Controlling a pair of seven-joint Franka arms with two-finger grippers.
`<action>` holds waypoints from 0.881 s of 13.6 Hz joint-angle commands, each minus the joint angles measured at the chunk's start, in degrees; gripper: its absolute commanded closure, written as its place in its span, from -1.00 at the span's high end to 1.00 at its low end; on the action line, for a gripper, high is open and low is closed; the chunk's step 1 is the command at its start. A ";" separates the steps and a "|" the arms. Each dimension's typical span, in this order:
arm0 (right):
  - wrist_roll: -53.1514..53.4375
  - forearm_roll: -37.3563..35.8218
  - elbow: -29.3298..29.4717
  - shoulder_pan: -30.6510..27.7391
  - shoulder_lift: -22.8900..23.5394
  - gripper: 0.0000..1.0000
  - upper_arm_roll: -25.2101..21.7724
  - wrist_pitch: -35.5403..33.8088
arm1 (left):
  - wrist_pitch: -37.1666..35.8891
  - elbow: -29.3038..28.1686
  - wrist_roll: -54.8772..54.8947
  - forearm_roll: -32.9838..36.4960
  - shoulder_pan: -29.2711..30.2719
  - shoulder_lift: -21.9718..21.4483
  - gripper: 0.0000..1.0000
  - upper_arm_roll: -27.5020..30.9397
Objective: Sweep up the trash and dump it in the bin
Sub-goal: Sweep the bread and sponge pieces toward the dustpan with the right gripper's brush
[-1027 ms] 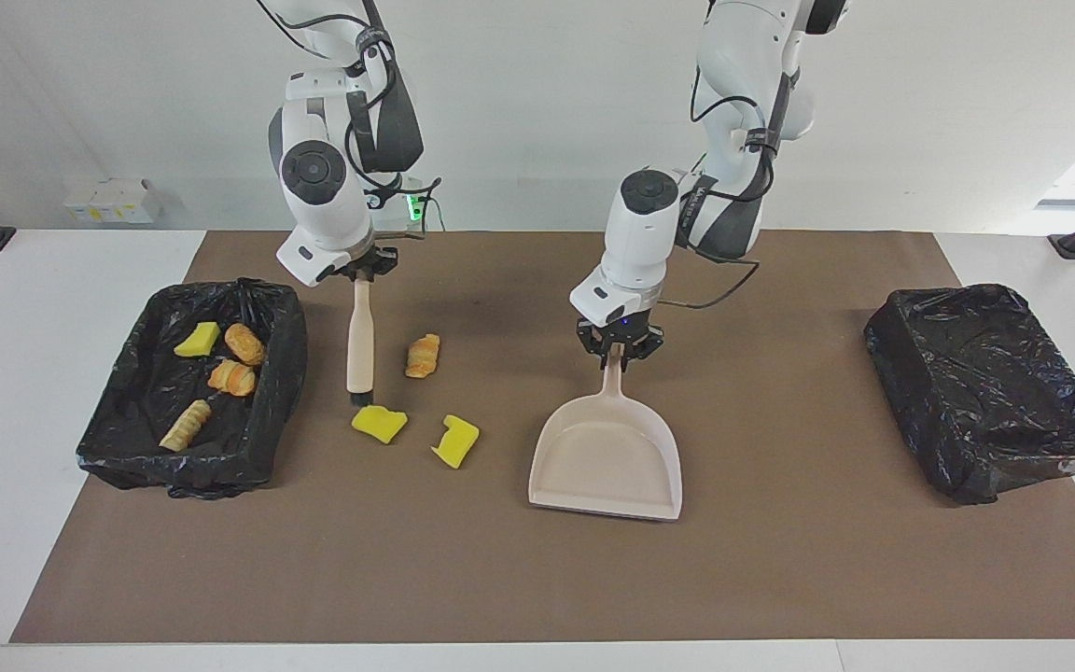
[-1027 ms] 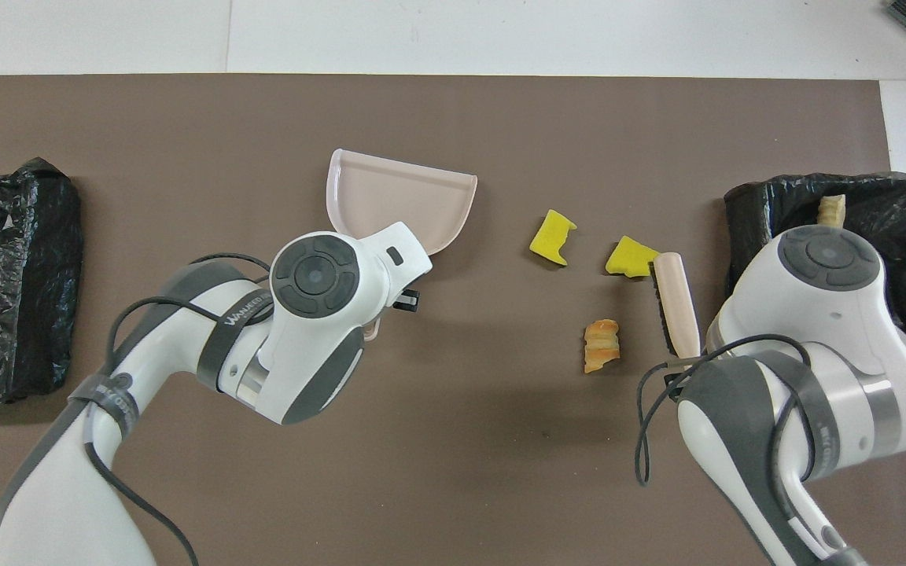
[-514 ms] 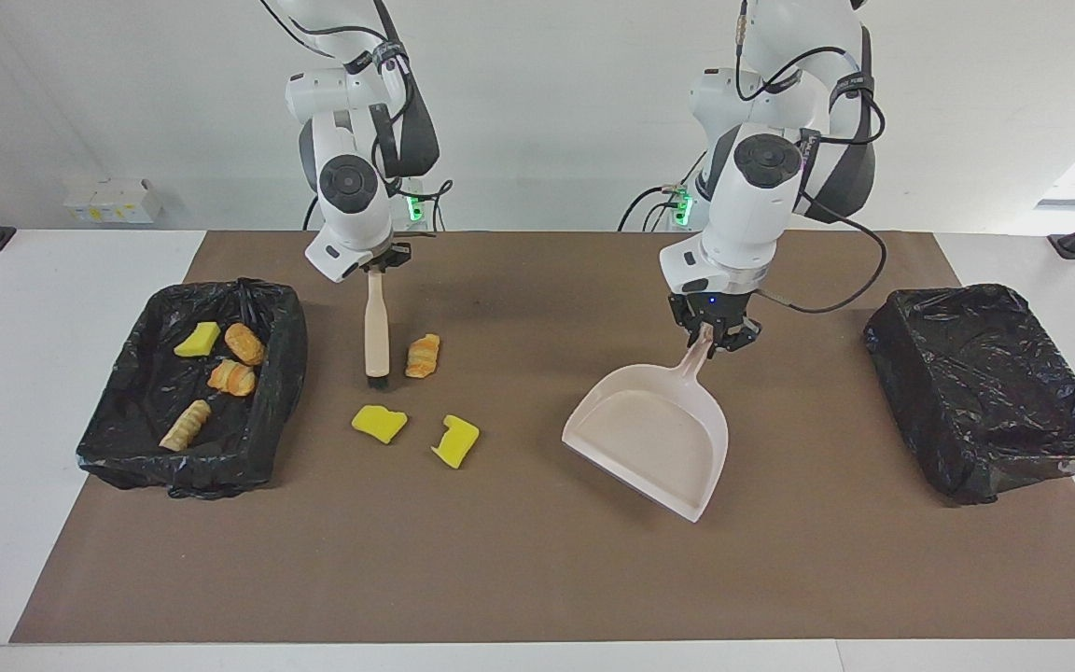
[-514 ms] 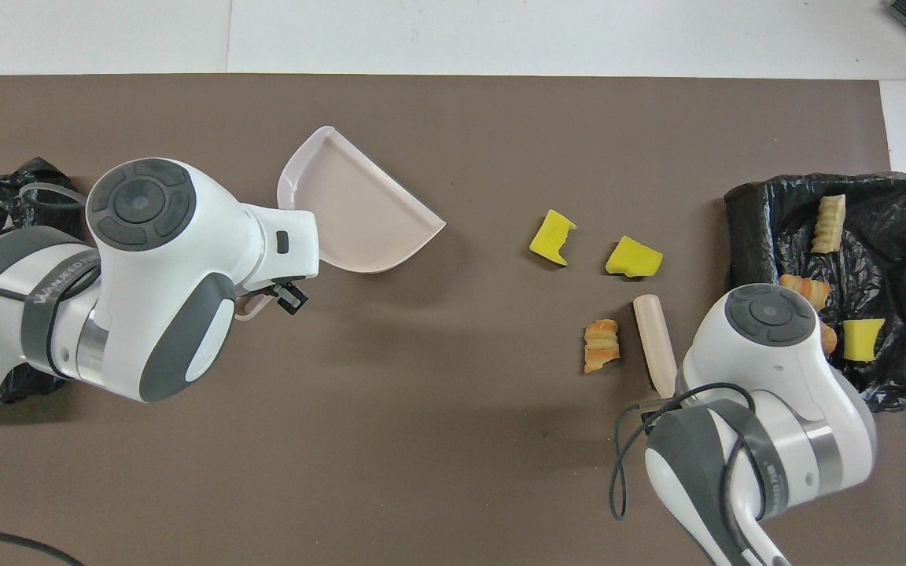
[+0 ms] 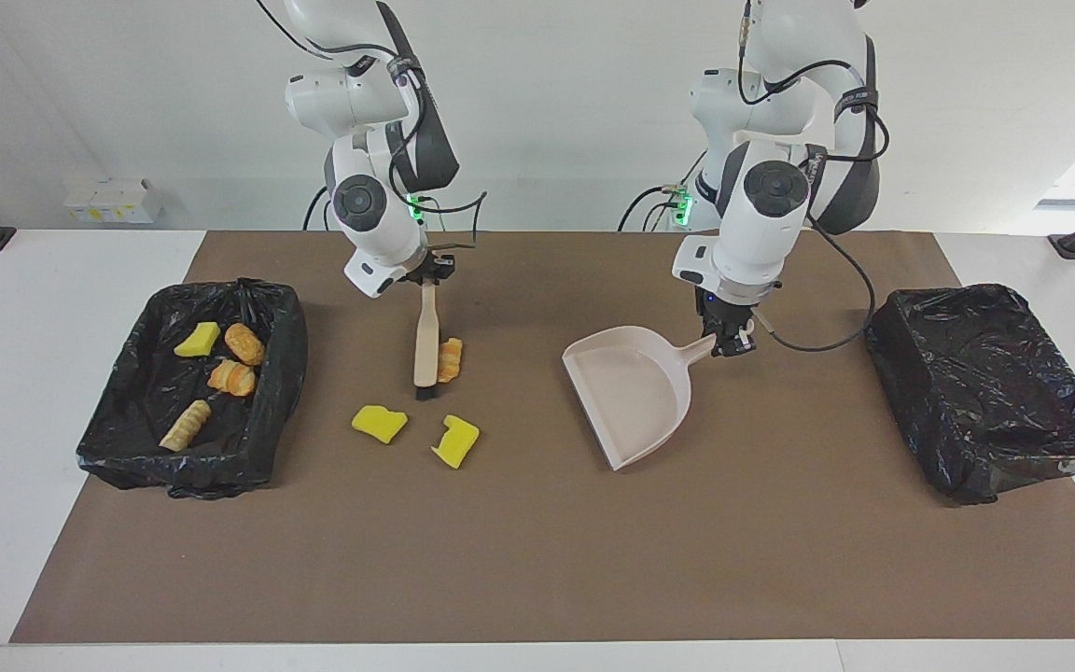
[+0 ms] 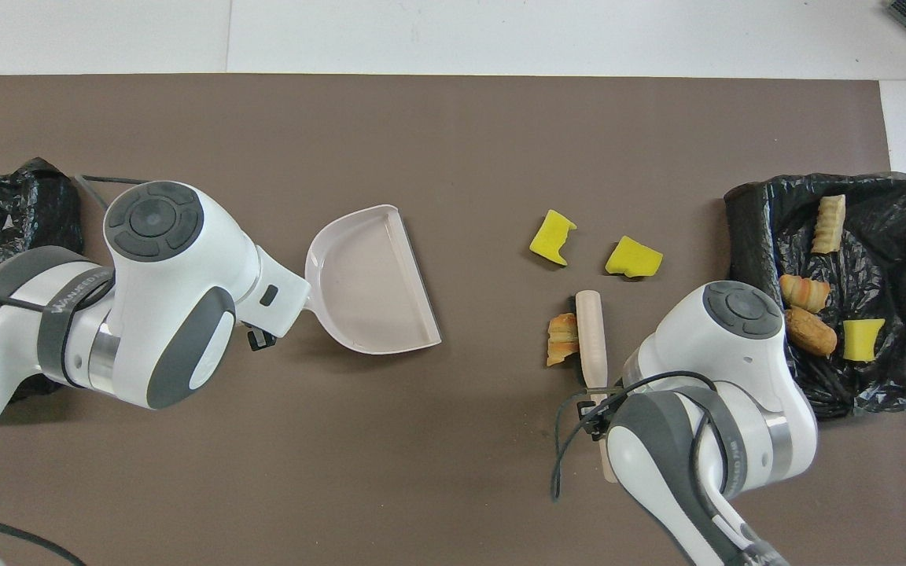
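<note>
From my console I see the right gripper (image 5: 428,276) clamped on the handle of the brush (image 5: 425,341), which is held nearly level with its dark bristles down at the brown mat (image 5: 537,560). One pastry (image 5: 450,360) lies on the mat touching the brush head, on the side toward the left arm. Two yellow sponge chunks sit on the mat a little farther from the robots than the brush: one sponge (image 5: 379,423) toward the right arm's end, the other sponge (image 5: 456,441) just beside it and apart from it. The left gripper (image 5: 732,338) is closed on the dustpan's handle, and the dustpan (image 5: 631,392) is turned so its open mouth faces the brush and the loose trash, well apart from them; I cannot tell whether its lip touches the mat. At the right arm's end the open bin (image 5: 127,448), lined with a black bag, holds four pieces: a sponge chunk (image 5: 198,340), two pastries (image 5: 244,343) (image 5: 232,377) and a pale ridged lump (image 5: 186,425). At the left arm's end stands a second bin (image 5: 990,392) wrapped in black plastic; what it holds is hidden from me.
</note>
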 commanded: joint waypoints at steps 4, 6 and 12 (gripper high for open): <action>6.33 3.81 12.61 1.36 5.78 -1.00 0.24 -4.17 | 4.78 -8.27 1.98 4.44 -3.29 -3.47 -1.00 -0.14; 7.24 -4.70 15.51 1.01 4.02 -1.00 0.07 -7.68 | 5.66 -8.63 1.98 4.44 -3.91 -3.73 -1.00 -0.22; -5.51 -37.32 16.67 -4.08 7.51 -1.00 0.24 -4.11 | 6.28 -9.68 1.28 4.44 -4.79 -4.35 -1.00 -0.23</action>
